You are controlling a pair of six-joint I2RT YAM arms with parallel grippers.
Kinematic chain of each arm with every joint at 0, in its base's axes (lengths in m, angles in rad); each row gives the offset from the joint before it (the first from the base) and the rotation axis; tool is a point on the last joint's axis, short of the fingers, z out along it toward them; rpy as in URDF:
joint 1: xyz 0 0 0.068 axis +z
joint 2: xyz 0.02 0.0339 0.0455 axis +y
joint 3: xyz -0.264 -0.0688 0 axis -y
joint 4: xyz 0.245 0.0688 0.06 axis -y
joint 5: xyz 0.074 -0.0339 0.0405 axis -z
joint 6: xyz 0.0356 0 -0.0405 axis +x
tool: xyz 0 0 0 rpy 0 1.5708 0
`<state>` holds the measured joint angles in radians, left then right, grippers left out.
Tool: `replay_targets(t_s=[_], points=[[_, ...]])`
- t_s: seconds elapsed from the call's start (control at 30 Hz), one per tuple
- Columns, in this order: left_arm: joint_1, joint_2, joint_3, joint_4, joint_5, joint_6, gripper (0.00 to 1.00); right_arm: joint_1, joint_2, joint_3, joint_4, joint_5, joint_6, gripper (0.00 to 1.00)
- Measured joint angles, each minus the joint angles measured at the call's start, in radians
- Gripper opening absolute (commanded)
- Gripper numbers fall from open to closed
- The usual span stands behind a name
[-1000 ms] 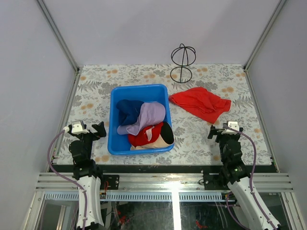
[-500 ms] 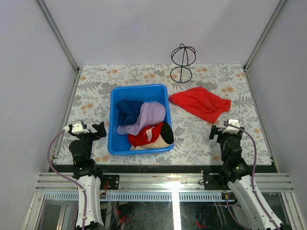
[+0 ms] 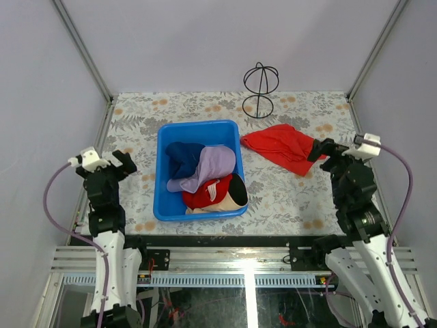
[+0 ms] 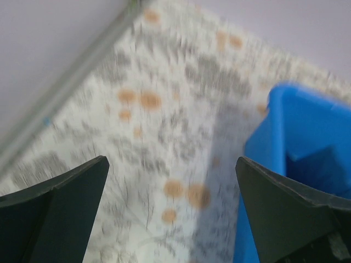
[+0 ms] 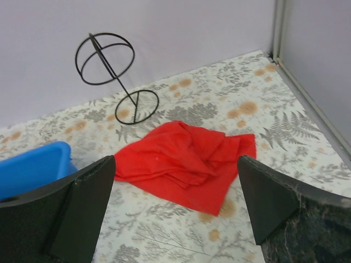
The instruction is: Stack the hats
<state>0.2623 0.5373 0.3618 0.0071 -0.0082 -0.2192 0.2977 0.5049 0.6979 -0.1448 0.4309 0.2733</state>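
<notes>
The hats lie bunched together in a blue bin (image 3: 162, 171): a navy hat (image 3: 181, 157), a lavender hat (image 3: 213, 164) draped over it, a red hat (image 3: 203, 194) and a beige hat with black lining (image 3: 237, 192) at the near side. My left gripper (image 3: 125, 162) hovers open left of the bin with nothing between its fingers; in the left wrist view the left gripper (image 4: 171, 160) is over patterned table, with the bin's corner (image 4: 285, 137) at the right. My right gripper (image 3: 317, 149) is open and empty by the right edge of the flat red cloth (image 3: 281, 145).
A black wire stand (image 3: 260, 89) stands at the back, behind the red cloth (image 5: 186, 161) and also visible (image 5: 109, 66) in the right wrist view. Grey walls and metal frame posts close in the flowered table on three sides.
Both arms have risen from the near edge and reached forward. The left gripper now sits left of the bin, the right one beside the red cloth. The hats have not moved.
</notes>
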Motion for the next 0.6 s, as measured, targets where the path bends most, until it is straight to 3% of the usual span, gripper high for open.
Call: replay_targets(t_s=[0.2, 0.4, 0.6], points=[[-0.018, -0.032, 0.163, 0.087, -0.123, 0.104, 1.00, 0.000, 0.292, 0.209, -0.060, -0.020, 0.065, 0.99], [-0.031, 0.233, 0.465, -0.005, -0.174, 0.037, 1.00, 0.000, 0.688, 0.400, -0.119, -0.140, 0.123, 0.99], [-0.048, 0.380, 0.577, -0.074, -0.123, -0.120, 1.00, -0.014, 1.022, 0.552, -0.179, -0.304, 0.156, 0.99]])
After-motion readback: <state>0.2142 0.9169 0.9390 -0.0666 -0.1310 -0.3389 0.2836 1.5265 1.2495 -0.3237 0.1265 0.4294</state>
